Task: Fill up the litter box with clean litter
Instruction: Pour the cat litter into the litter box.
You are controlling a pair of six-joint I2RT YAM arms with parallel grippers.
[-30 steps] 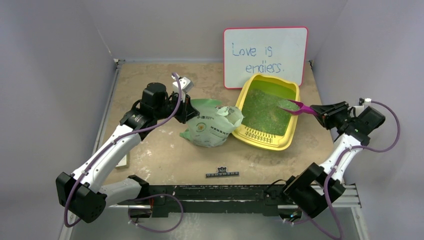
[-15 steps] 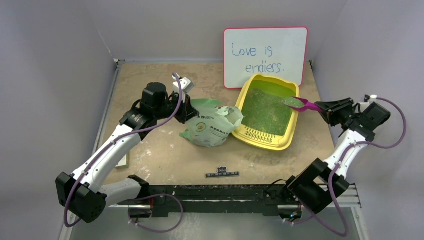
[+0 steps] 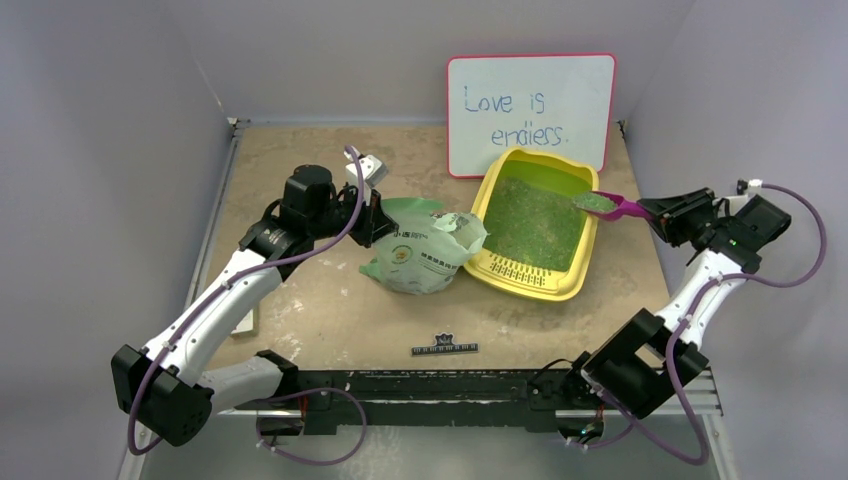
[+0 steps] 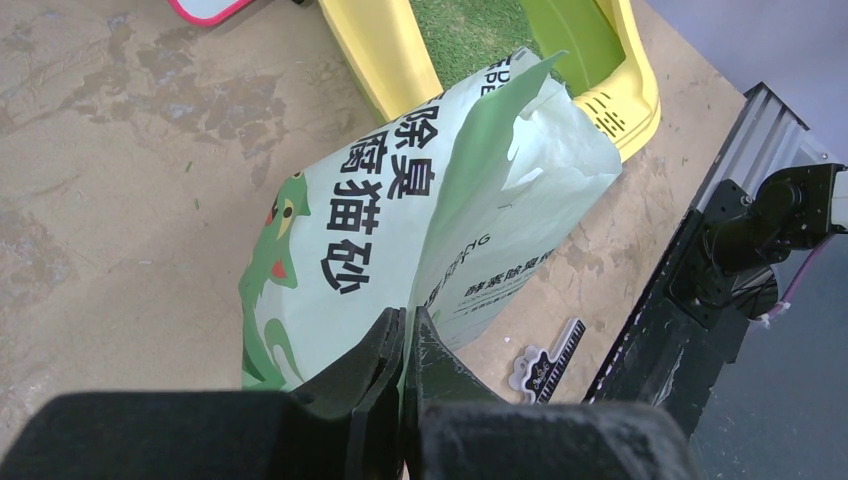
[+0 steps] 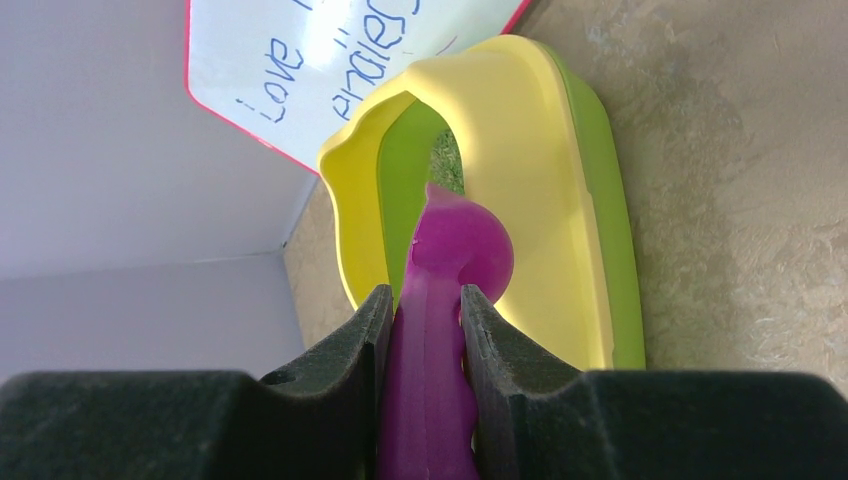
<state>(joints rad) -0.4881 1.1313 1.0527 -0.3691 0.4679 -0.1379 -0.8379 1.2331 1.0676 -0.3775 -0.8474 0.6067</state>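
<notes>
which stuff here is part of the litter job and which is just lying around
In use: litter box, litter in it, scoop in right gripper, bag in left gripper.
Lying about: whiteboard, black ruler.

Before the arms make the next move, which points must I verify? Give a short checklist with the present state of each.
1. Hold of the right gripper on the scoop handle: ok.
2. Green granules on the scoop: ok.
3. Scoop head inside the litter box edge: cannot tell; it hangs at the right rim.
4. Pinch of the left gripper on the bag: ok.
5. Some clean litter in the box: ok.
</notes>
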